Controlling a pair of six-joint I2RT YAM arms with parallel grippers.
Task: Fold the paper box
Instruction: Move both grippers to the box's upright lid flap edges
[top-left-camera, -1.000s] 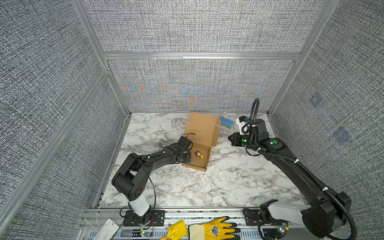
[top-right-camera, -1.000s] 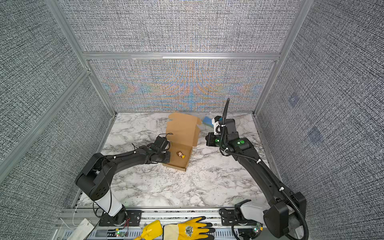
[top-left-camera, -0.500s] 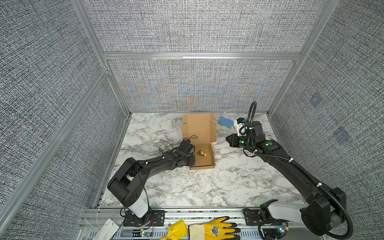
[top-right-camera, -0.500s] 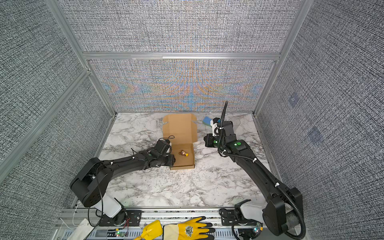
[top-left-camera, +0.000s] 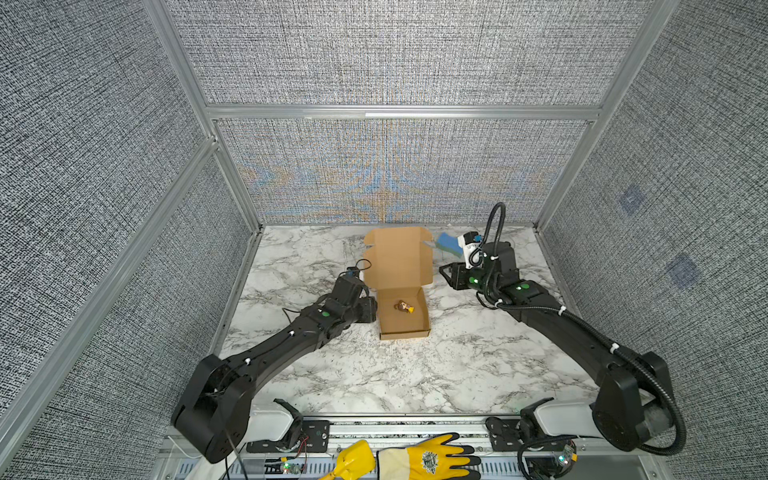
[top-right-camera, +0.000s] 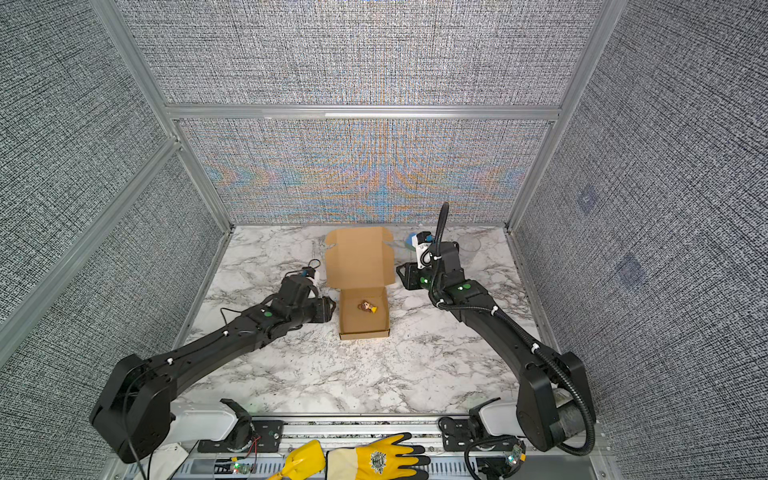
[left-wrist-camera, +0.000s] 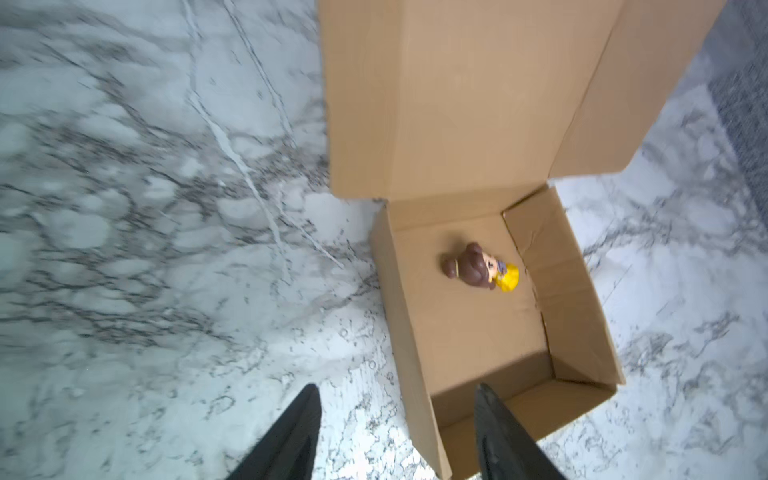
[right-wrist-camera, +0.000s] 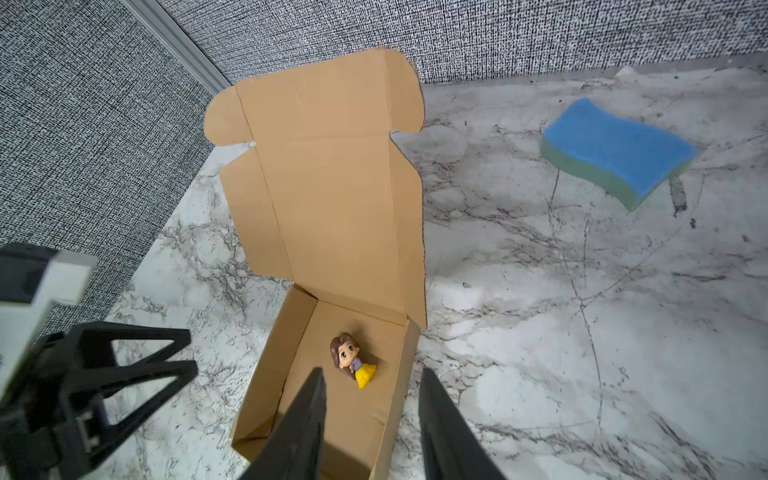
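The box (top-left-camera: 400, 328) (light, stiff cardboard) is being left open on the desk (top-left-camera: 374, 374) near the sponge (top-left-camera: 449, 244). The left gripper (left-wrist-camera: 397, 419) is being held wide and the right gripper (right-wrist-camera: 370, 399) narrower, both empty. The lid edge (top-left-camera: 395, 230) is being judged the best hold.

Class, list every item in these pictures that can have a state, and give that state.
paper box, tray folded up, lid open.
doll, lying on its side inside the box.
blue sponge, lying flat, apart from the box.
left claw, open, empty.
right claw, open, empty.
yellow glove, lying flat, unworn.
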